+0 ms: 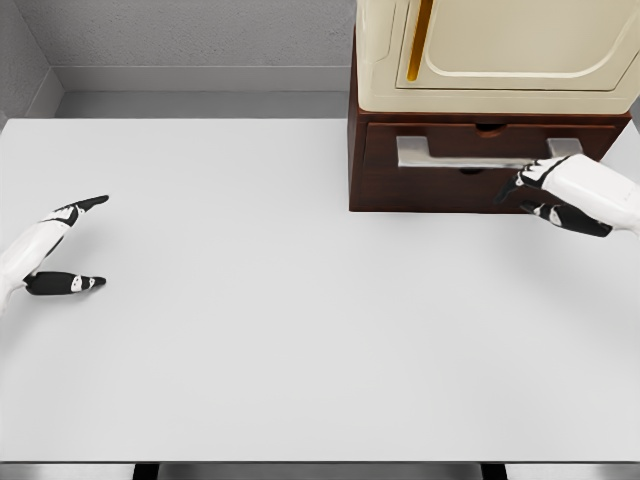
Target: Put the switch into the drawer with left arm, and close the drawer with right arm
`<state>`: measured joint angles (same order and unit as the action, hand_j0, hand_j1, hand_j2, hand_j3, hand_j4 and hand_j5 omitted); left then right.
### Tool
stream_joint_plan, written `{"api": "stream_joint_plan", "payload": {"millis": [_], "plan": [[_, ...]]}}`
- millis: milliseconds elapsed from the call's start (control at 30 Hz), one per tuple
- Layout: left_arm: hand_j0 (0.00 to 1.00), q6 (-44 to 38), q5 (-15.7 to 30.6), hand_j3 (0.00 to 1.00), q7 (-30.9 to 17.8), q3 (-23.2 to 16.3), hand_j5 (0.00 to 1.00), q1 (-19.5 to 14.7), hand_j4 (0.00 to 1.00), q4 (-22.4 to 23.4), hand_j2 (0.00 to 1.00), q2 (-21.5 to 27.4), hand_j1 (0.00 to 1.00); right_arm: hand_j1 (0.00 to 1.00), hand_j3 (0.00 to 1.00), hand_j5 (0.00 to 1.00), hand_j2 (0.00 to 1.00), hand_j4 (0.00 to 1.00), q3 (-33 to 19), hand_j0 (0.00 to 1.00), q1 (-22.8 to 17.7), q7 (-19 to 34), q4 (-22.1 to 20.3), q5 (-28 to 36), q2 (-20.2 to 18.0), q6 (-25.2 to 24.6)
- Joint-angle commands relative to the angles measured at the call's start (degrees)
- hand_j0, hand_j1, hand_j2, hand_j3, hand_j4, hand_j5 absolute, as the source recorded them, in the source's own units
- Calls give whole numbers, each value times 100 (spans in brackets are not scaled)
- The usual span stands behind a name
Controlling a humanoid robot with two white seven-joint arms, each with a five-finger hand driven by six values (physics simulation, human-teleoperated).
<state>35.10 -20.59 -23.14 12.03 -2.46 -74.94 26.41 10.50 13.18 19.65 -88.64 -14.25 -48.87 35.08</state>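
The dark brown wooden drawer with a silver bar handle sits flush in its cabinet at the table's far right; no switch shows. The right hand, fingers loosely extended and holding nothing, touches the drawer front just below the handle. A cream appliance stands on top. The left hand rests released on the plain white table, well apart. Grey walls behind.
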Motion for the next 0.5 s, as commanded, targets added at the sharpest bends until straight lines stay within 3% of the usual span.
{"api": "stream_joint_plan", "payload": {"millis": [0, 267, 467], "plan": [[100, -10, 46, 100, 2, 1, 100, 0, 100, -3, 100, 5, 100, 54, 54, 54, 54, 54, 4, 54, 9, -14, 48, -8, 106, -8], [100, -10, 46, 100, 2, 1, 100, 0, 100, -3, 100, 5, 100, 55, 55, 55, 55, 55, -4, 55, -35, -31, 40, -34, 9, -8], [100, -10, 46, 100, 2, 10, 100, 0, 100, -12, 100, 5, 100, 55, 55, 55, 55, 55, -57, 55, -352, -49, -171, 19, -395, -8]]}}
